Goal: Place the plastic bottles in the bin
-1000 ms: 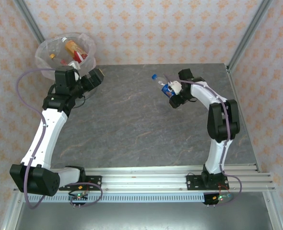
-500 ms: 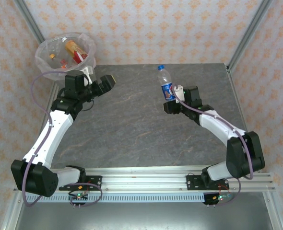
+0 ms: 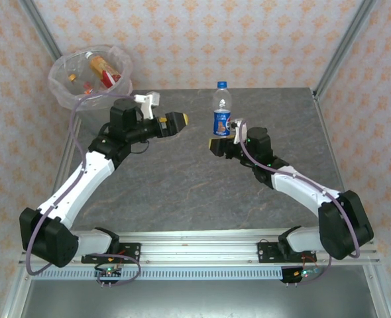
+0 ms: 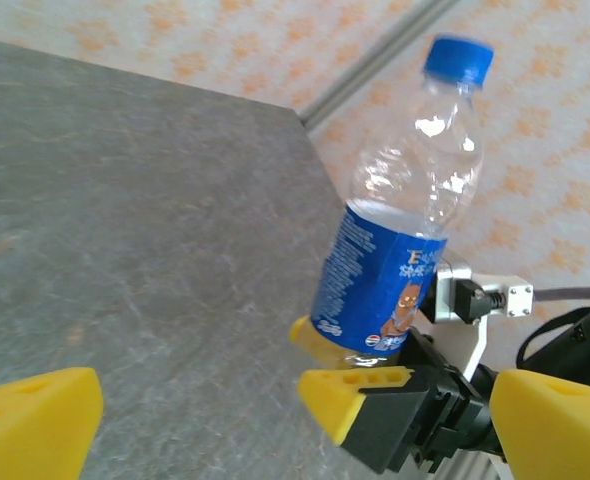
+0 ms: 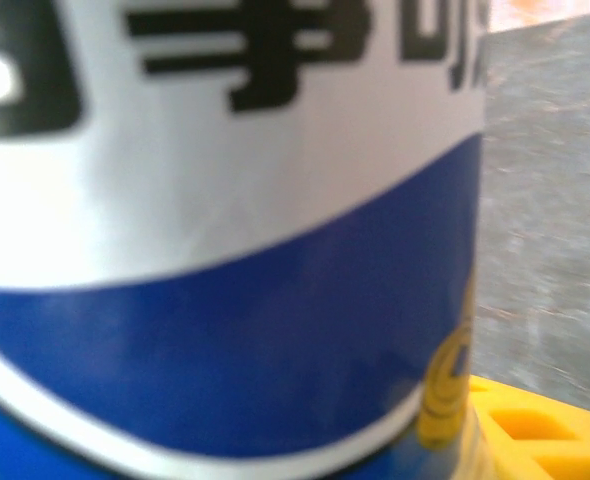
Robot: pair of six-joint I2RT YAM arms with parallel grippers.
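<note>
Directly between the upright bottle [image 3: 222,121] and bin [image 3: 56,86] hover the left fingers [image 3: 180,120].

The surface [image 3: 182,185] was a dark grey slab with pale stone veining, matt and flat. An aluminium rail [image 3: 202,240] ran along its 6 o'clock edge. The bin [image 3: 61,91] sat at the 11 o'clock corner; whether it rested on the slab could not be told. A blue-labelled bottle [image 3: 222,118] was held upright toward 12 o'clock by the right gripper, clear of the slab.
</note>
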